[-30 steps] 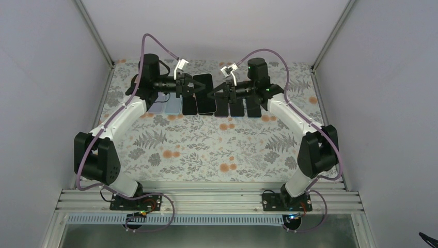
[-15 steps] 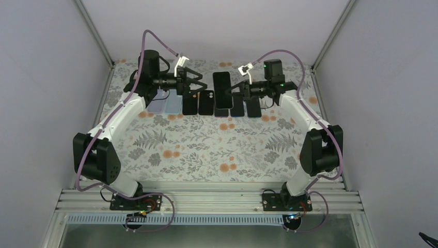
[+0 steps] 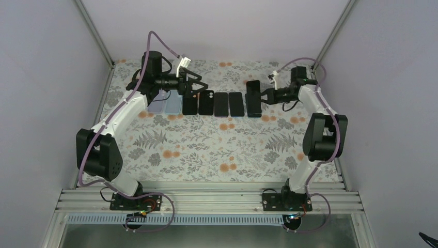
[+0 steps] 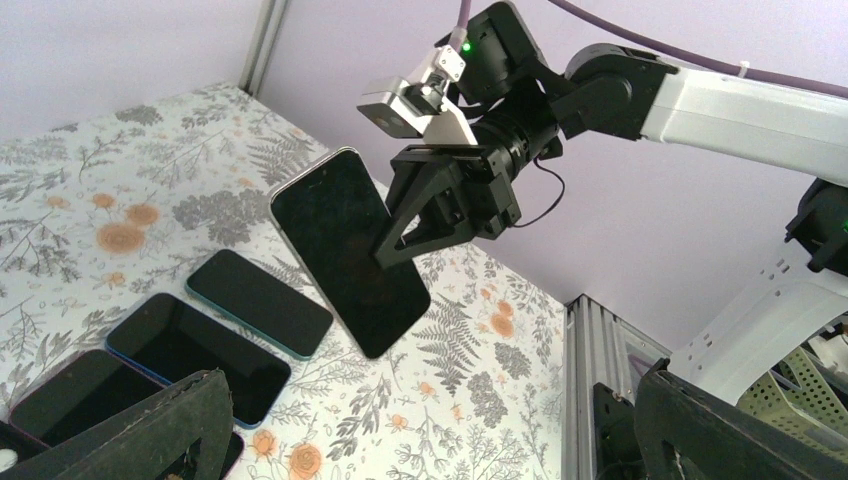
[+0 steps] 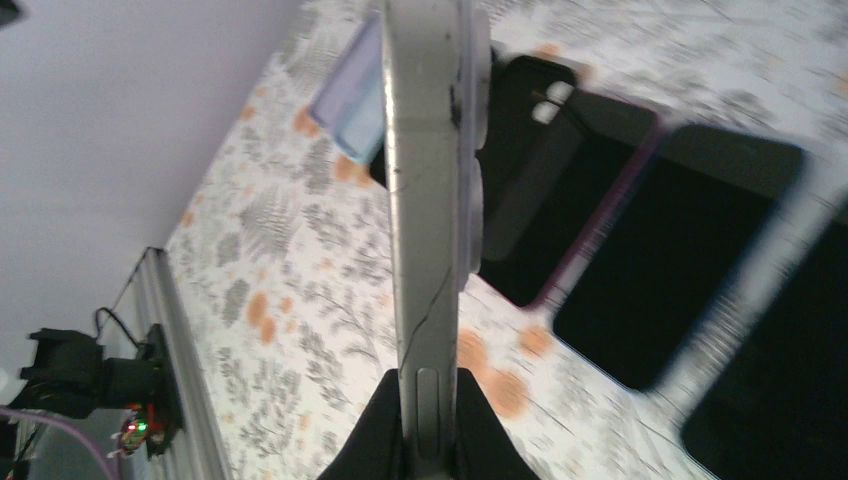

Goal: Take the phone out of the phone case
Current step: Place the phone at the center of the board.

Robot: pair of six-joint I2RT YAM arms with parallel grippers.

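The phone [image 3: 252, 93], bare with a dark screen, is held above the right end of the row, and my right gripper [image 3: 262, 97] is shut on its edge. In the right wrist view the phone [image 5: 424, 200] stands edge-on between the fingers of the right gripper [image 5: 428, 432]. In the left wrist view, the phone [image 4: 345, 250] hangs tilted in the air from the right gripper [image 4: 425, 215]. The empty black phone case [image 3: 206, 102] lies flat in the row, and its camera cut-out [image 5: 548, 95] faces up. My left gripper [image 3: 199, 87] hovers just left of the case, open and holding nothing.
Other phones [image 3: 229, 104] lie side by side in the row, one [image 3: 253, 111] under the held phone. Two pale cases [image 3: 164, 105] and a black one [image 3: 190, 105] lie at the row's left end. The floral cloth [image 3: 217, 150] reaches to the near rail [image 3: 206, 199].
My left gripper opened and let go of the phone. My right gripper carried the phone away to the right.
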